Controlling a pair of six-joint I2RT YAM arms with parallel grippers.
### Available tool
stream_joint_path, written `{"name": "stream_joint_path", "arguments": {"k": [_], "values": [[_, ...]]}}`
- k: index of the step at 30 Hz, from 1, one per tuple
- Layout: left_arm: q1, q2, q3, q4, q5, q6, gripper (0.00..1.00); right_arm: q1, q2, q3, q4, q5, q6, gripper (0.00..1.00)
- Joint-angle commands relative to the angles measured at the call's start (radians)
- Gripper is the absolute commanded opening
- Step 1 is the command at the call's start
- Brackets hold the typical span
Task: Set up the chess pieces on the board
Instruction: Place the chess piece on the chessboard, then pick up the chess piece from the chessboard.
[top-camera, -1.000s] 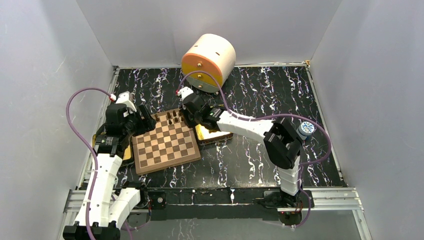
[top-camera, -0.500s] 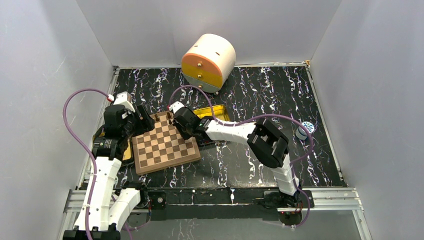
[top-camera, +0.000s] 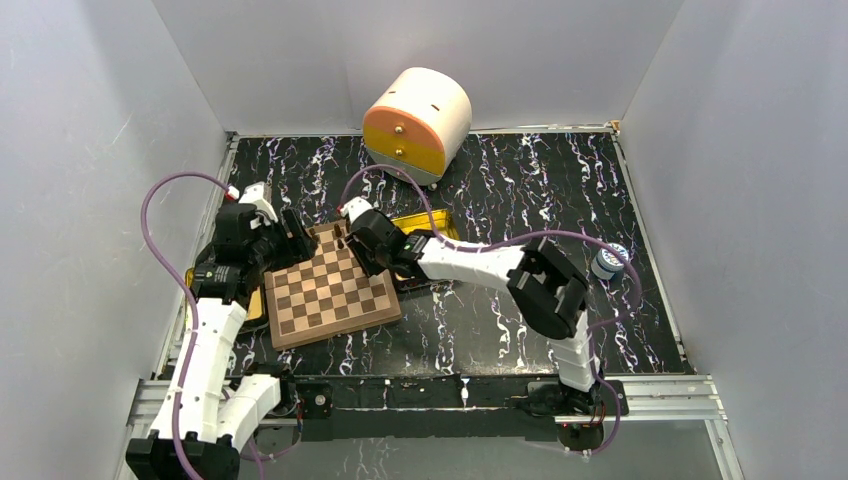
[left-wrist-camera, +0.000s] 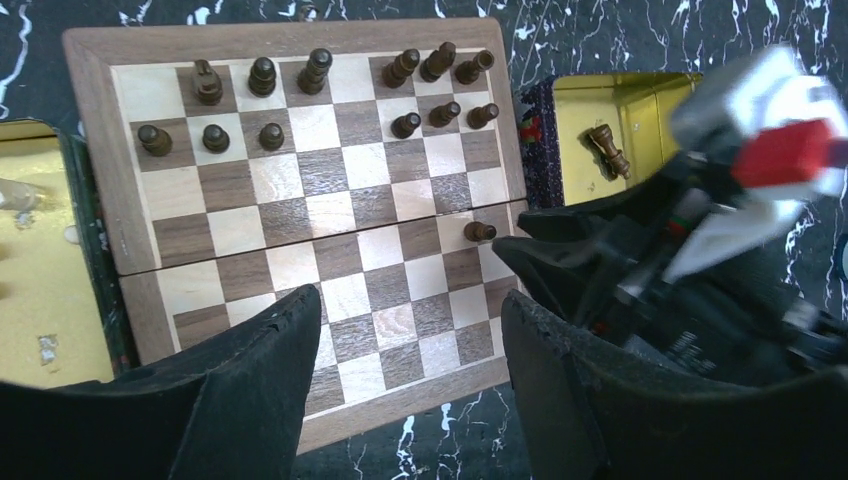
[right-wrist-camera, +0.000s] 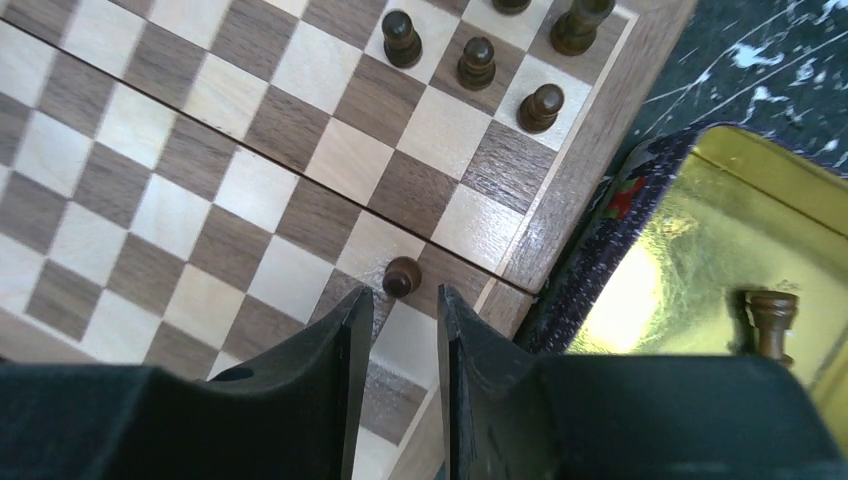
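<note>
Lone pawn (right-wrist-camera: 402, 276) stands just off my right claw's (right-wrist-camera: 403, 305) tips, easy to topple.
If I lift that claw away low or crooked, a finger could clip the pawn and roll it off the board (right-wrist-camera: 590, 170) towards the gold tin (right-wrist-camera: 680, 250), where 1 piece (right-wrist-camera: 772, 318) lies. The right claw is released and empty, pitched down over the board's right edge. The left claw (left-wrist-camera: 410, 300) hangs wide open above the board's far left corner.

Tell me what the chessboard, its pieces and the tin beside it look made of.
Chessboard: looks like wood, with visible grain in the light and dark squares and the brown border, and a satin sheen.
Chess pieces: probably dark turned wood, smooth and slightly glossy; plastic can't be excluded.
Tin: likely metal, since its gold inside is shiny with glare.
</note>
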Motion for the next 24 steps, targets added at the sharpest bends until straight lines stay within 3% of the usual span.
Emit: {"name": "stream_joint_path", "arguments": {"k": [1,14,21,24], "values": [[0.005,0.036,0.031,0.0,0.071,0.011,0.63,0.002,-0.17,-0.047,0.019,0.022,-0.008,0.39],[-0.025,0.259,0.095,-0.087,0.147,0.055,0.59,-0.062,-0.417,-0.303,-0.016,0.05,-0.002,0.38],[-0.196,0.366,0.115,-0.04,0.008,-0.005,0.57,-0.184,-0.488,-0.385,-0.015,-0.031,0.009,0.38],[-0.254,0.415,0.127,-0.01,-0.035,-0.029,0.52,-0.222,-0.511,-0.414,-0.006,-0.036,0.004,0.38]]}}
